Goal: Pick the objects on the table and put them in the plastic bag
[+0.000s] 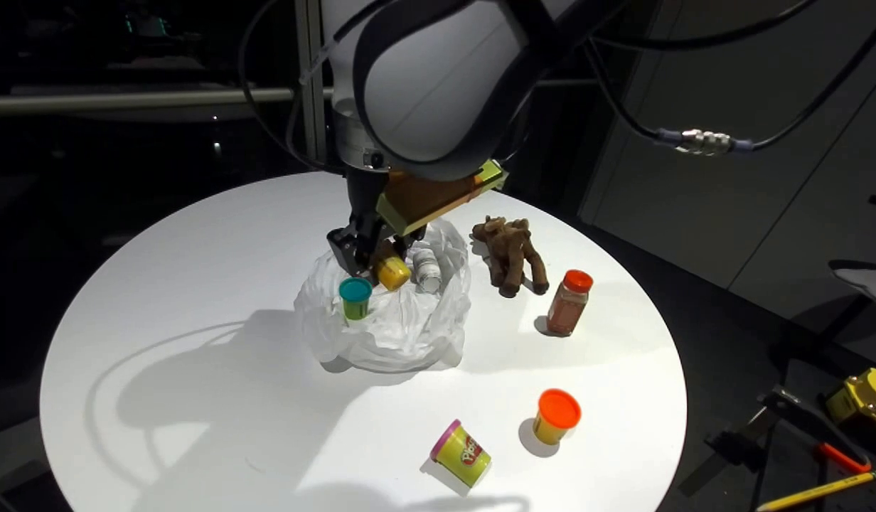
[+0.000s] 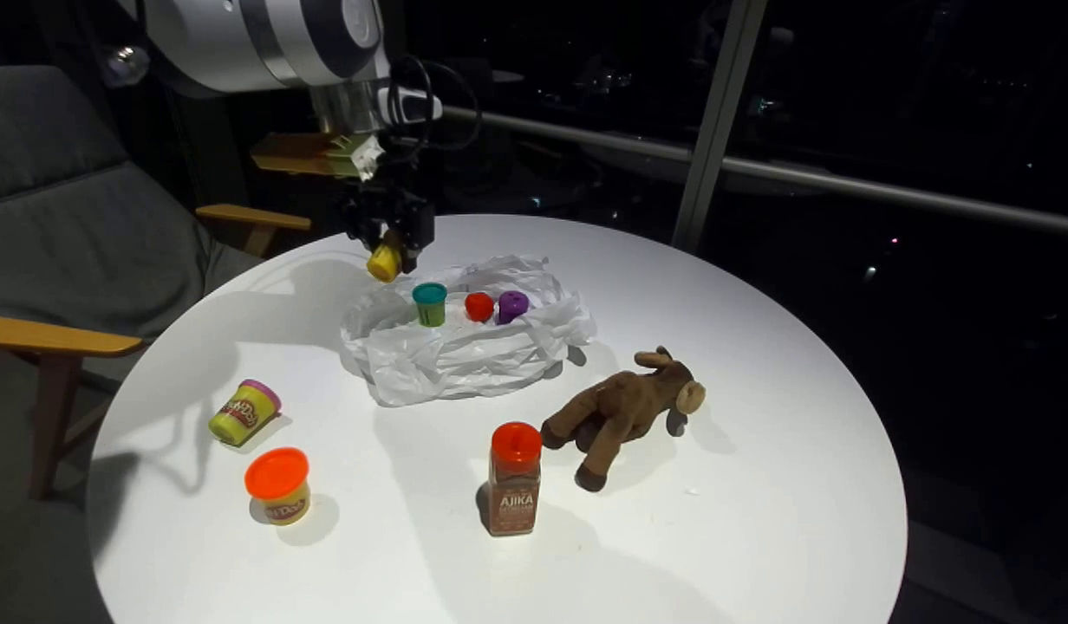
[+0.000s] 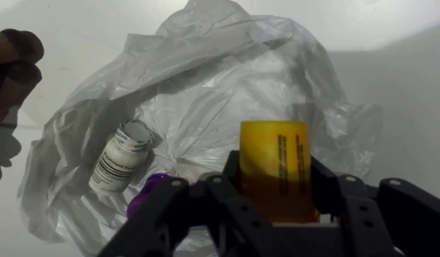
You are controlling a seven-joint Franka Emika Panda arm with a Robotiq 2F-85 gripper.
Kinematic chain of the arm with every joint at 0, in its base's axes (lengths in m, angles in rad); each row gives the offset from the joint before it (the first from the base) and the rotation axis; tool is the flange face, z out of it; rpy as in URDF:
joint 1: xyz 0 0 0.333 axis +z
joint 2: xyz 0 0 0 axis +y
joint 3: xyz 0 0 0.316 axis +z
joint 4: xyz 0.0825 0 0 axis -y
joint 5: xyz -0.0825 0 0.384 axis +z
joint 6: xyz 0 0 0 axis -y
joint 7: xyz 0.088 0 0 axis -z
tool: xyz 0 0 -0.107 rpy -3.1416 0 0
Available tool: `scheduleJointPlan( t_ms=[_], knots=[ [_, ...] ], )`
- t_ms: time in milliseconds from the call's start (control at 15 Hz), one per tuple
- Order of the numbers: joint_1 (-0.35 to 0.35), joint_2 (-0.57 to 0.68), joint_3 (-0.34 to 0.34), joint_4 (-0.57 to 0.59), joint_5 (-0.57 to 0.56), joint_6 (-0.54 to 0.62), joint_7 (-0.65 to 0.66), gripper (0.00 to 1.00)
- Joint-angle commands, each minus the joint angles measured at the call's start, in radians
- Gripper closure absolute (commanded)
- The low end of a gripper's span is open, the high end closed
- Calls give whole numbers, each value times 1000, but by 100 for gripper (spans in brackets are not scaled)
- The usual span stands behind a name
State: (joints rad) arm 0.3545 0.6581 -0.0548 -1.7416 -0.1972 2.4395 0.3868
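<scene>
Arm (image 1: 438, 85): you have it coming in from the top edge in both exterior views; its last joints bend over the table (image 1: 210, 249), and the wrist points down with a slight lean.
Wrist slab (image 1: 438, 199): brown with yellow-green edges; it juts out sideways just above your gripper (image 3: 275, 171).
Gripper: its fingers aim down over the bag; you have it clamped on the yellow tub (image 2: 384, 263), one finger at each side.
Yellow tub: aloft and tilted; its free end pokes out past your fingertips; in an exterior view it shows just above the bag's rim.
Plastic bag (image 1: 392, 352): spread wide and crumpled under your tool, mouth facing up.
In the bag: teal-lidded tub (image 2: 430, 305), upright; red piece (image 2: 479, 307) just beside the purple piece (image 2: 513, 306); white bottle (image 3: 120, 160), aslant near the bag's wall.
On the table: brown plush animal (image 2: 621, 403), sprawled with legs toward the red-lidded bottle (image 2: 514, 490), which stands upright; orange-lidded tub (image 1: 555, 419), upright; near it the purple-lidded tub (image 1: 463, 455), on its side.
Chair (image 2: 57, 199): grey, wooden-armed; beside the table in an exterior view.
</scene>
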Motion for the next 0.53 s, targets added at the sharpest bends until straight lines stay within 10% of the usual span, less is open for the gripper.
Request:
scheduleJointPlan(
  t_ms=[0, 467],
  knots=[
    [-22, 128, -23, 137, 3, -12, 43, 82],
    [-34, 281, -76, 300, 13, -23, 110, 82]
  ],
)
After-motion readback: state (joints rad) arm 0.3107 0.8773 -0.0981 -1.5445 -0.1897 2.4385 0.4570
